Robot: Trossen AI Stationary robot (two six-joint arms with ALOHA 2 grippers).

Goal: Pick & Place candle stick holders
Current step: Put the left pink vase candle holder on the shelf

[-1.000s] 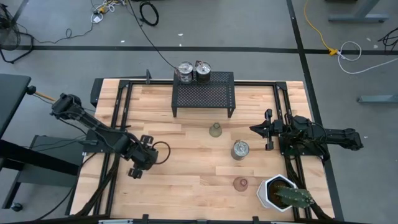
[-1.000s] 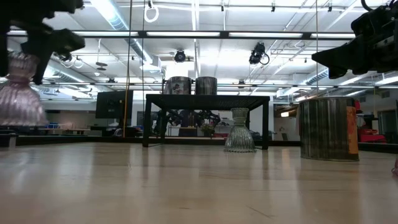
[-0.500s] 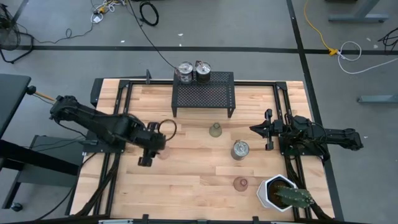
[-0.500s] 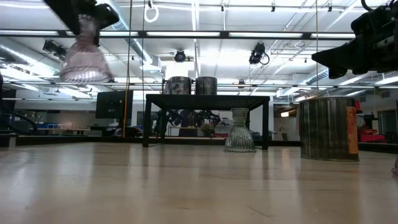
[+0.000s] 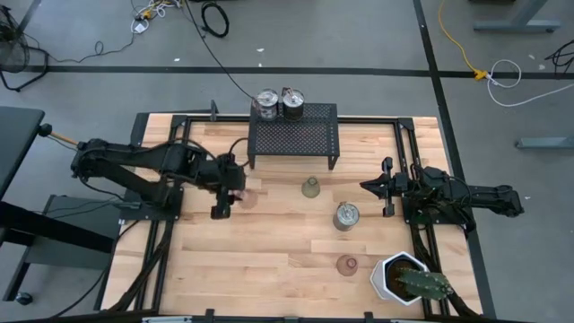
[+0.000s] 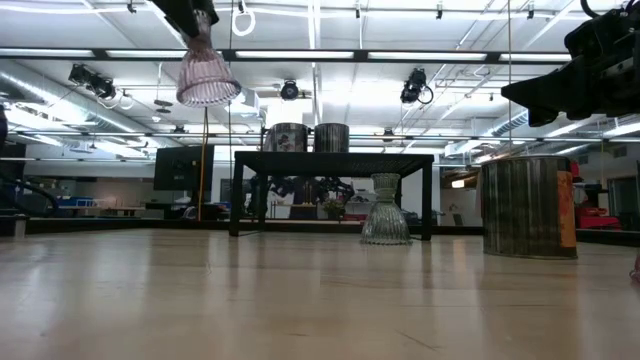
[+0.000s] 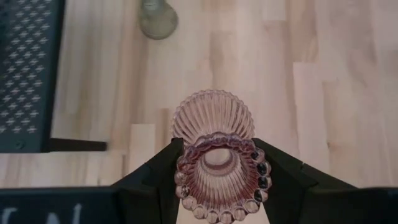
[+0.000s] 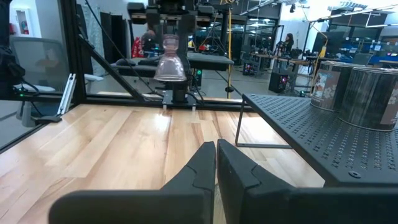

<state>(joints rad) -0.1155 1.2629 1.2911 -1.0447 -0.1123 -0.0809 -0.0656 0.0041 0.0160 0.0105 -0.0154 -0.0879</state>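
The pink cup (image 7: 216, 155) hangs in the air, pinched in the left claw (image 7: 217, 177), clear above the worktop (image 5: 269, 251) just in front of the rack (image 5: 293, 136) and near its left leg. The two dark fingers (image 7: 155, 174) press on opposite sides of its narrow waist, with the ribbed, flared part hanging below, as the low view (image 6: 207, 75) shows. It looks like thin fluted glass: light, stiff, slick and quick to chip, so I'd say the waist is the right place to hold it, since the flare above and below the fingers would keep it from slipping through. Too hard a squeeze or a knock against the rack edge seems the main danger.

On top of the rack, at its back edge, two cans (image 5: 280, 103) stand side by side and touching. An olive cup (image 5: 310, 187) sits on the wood in front of the rack, a third can (image 5: 346, 215) near it toward the right, and a second pink cup (image 5: 346, 265) nearer the front edge, just beside the cactus pot (image 5: 399, 276).

The right claw (image 5: 369, 187) waits over the right side of the worktop, fingers pressed together on nothing, well apart from the glass.
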